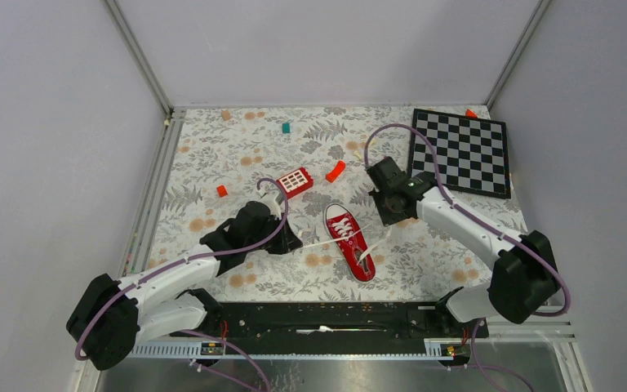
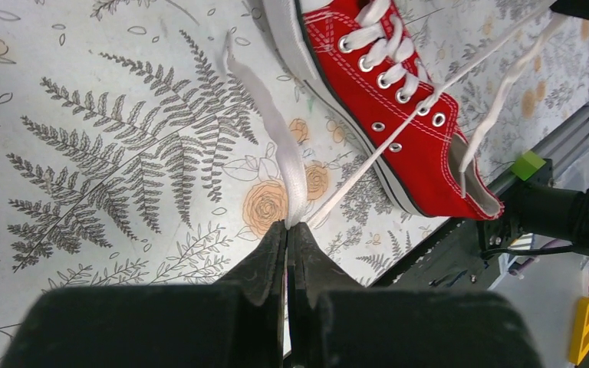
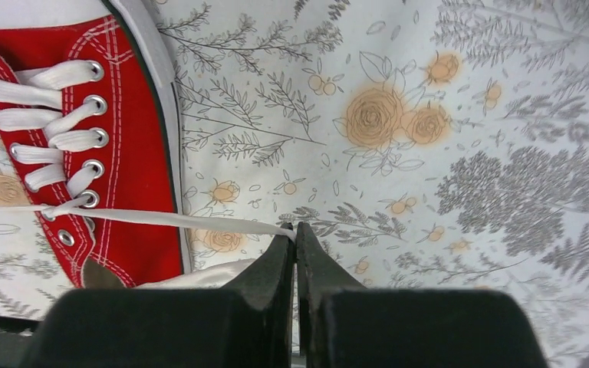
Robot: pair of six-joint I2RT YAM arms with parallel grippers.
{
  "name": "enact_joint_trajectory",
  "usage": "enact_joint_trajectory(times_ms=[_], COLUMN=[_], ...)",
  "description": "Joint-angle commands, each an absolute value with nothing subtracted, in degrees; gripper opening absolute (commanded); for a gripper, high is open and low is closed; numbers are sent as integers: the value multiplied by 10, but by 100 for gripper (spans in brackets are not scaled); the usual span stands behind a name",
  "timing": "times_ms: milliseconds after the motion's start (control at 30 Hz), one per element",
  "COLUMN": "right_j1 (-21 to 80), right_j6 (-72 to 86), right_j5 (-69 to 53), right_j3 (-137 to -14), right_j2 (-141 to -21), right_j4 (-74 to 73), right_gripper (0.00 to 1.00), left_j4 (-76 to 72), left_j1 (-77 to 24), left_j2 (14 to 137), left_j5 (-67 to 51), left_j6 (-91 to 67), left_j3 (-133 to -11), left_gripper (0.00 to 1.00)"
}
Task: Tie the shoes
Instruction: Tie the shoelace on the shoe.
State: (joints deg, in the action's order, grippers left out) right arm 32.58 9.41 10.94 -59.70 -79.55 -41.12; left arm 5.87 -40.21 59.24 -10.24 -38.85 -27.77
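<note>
The red sneaker [image 1: 349,242] with white sole lies on the floral mat between the two arms, toe pointing to the far side. My left gripper [image 1: 291,240] sits just left of it, shut on a white lace [image 2: 279,134]; the pinched lace runs back to the eyelets of the shoe [image 2: 410,115]. My right gripper [image 1: 393,216] is to the right of the shoe, shut on the other lace [image 3: 169,219], which stretches taut across the red upper [image 3: 134,161]. Fingertips meet at the left gripper [image 2: 287,225] and at the right gripper [image 3: 295,229].
A chessboard [image 1: 461,151] lies at the back right. A red block with white squares [image 1: 295,181], a curved red-orange piece [image 1: 335,171], a small red cube [image 1: 222,190] and a teal piece [image 1: 286,127] are scattered behind the shoe. A black rail [image 1: 318,314] runs along the near edge.
</note>
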Motion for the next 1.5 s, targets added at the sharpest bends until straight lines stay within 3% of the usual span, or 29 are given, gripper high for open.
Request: enact_joint_trajectory(times_ms=[0,333,900,1100,1467], right_j1=[369,385,353,353,353], right_j6=[28,46,99,105,114], right_j5=[249,332,207,154,100], right_j3=[-638,-645,-589,-579,-574], right_j2=[-836,-954,-930,-912,-836], right_j4=[-445,-417,-409,-427,-436], right_gripper=[0,0,0,28,41], left_j4=[77,70,79,56,51], left_j1=[-400,-400,-399,-400,-414], left_j2=[609,614,602,631,657], left_j5=[-74,-78,-51,-77,-73], left_j6=[-365,-364,-355,-358,-359], left_j3=[-289,-283,-290,-303,-342], left_gripper=[0,0,0,0,0])
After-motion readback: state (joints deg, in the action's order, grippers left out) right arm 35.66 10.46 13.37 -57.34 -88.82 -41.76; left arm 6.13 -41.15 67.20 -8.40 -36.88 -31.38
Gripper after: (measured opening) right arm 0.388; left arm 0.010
